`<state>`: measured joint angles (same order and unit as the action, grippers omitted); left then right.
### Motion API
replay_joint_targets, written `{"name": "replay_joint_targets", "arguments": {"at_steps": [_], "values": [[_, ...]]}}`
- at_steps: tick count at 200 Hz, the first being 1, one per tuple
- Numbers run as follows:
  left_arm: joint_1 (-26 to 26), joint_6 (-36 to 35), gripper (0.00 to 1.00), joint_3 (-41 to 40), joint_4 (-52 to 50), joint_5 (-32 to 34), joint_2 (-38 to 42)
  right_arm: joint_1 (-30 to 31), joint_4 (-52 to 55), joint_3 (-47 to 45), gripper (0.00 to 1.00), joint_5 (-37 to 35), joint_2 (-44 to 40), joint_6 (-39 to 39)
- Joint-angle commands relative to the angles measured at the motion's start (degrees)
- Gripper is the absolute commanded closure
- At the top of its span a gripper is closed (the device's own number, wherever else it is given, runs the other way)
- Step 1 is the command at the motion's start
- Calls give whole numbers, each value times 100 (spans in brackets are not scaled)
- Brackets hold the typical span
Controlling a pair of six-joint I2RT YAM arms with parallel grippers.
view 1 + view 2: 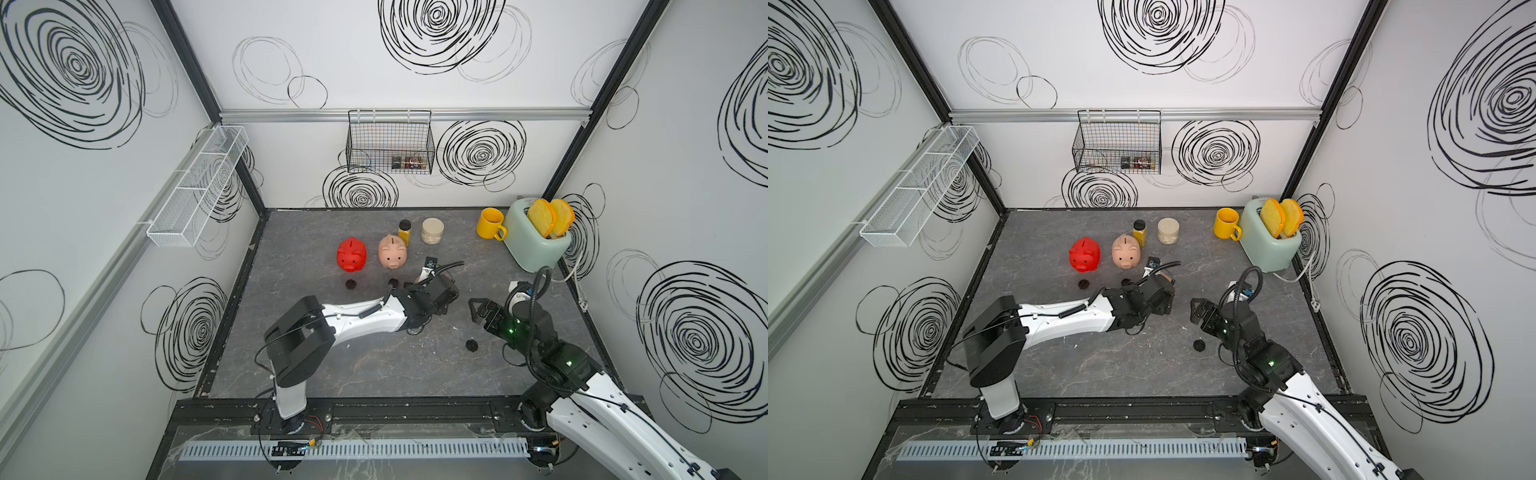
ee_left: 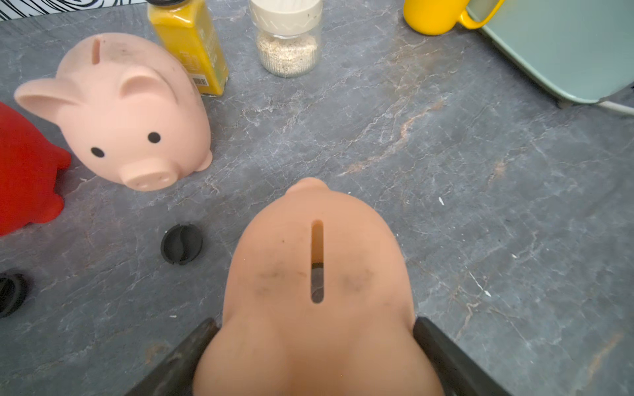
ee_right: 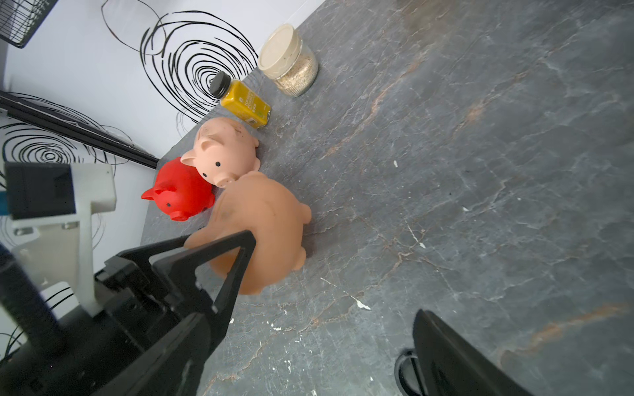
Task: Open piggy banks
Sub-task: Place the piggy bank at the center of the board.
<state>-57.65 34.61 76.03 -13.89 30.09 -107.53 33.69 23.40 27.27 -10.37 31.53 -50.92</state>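
From above, your left claw [image 2: 314, 325] and its wrist cover nearly all of the peach-tan glossy plastic piggy bank [image 2: 315, 274] clamped between its fingers [image 2: 202, 339]. The bank's underside shows in no view. In the left wrist view those fingers and the pig's near end run off the edge. So does the bright red plastic pig [image 2: 27, 171], off to that claw's left. Just beside your right claw [image 1: 473, 311], a round black plug [image 3: 406, 368] sits half behind a finger. Far beyond both claws, the small dark items [image 1: 405, 163] in the black wire basket [image 1: 374, 141] are too small to tell.
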Motion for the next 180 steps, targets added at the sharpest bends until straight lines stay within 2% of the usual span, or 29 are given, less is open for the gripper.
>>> {"name": "replay_joint_targets", "arguments": {"at_steps": [1, 47, 73, 103, 115, 125, 180], "values": [[-1, -281, 41, 549, -260, 502, -331, -98, 363, 71, 3, -104, -154, 60], [93, -434, 41, 1322, -501, 630, -999, -218, 506, 38, 2, -62, -323, 80], [152, -425, 34, 1458, -467, 543, -1154, -271, 516, 17, 3, -24, -332, 95], [197, -435, 6, 1414, -351, 371, -1149, -308, 525, 21, 3, 5, -340, 117], [210, -421, 0, 1389, -325, 277, -1110, -318, 517, -1, 2, 14, -337, 125], [219, -398, 4, 1380, -314, 193, -1070, -330, 509, -17, 3, 17, -332, 126], [220, -341, 4, 1221, -203, -407, -634, -382, 453, -32, 3, 130, -281, 117]]}}
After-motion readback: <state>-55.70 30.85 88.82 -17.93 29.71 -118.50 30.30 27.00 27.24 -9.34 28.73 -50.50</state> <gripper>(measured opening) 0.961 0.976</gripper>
